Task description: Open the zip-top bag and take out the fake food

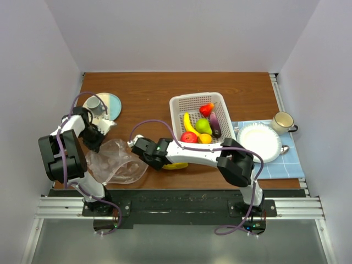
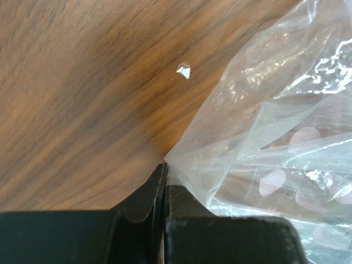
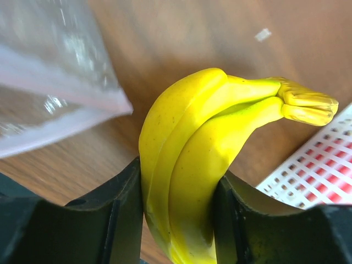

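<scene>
While the brown wooden table (image 1: 165, 88) carried everything, the zip-top bag (image 1: 116, 162) lay crumpled on its near left part, between the two arms, with its long axis running roughly left to right. It was clear and wrinkled, with shiny folds, and its pink zipper strip (image 3: 60, 82) showed blurred in the right wrist view. The left gripper (image 2: 165, 177) was clenched on one corner of the bag, jaws pressed together. Farther back and to the right stood the white perforated basket (image 1: 181, 104). The right gripper (image 3: 179, 170) grasped a glossy yellow banana bunch (image 3: 209, 110) from both sides, near the bag; its long axis rose out of the fingers, and its stem end pointed right, toward the basket. Inside the basket lay more fake food (image 1: 203, 126): yellow, green, red, orange and dark purple pieces.
</scene>
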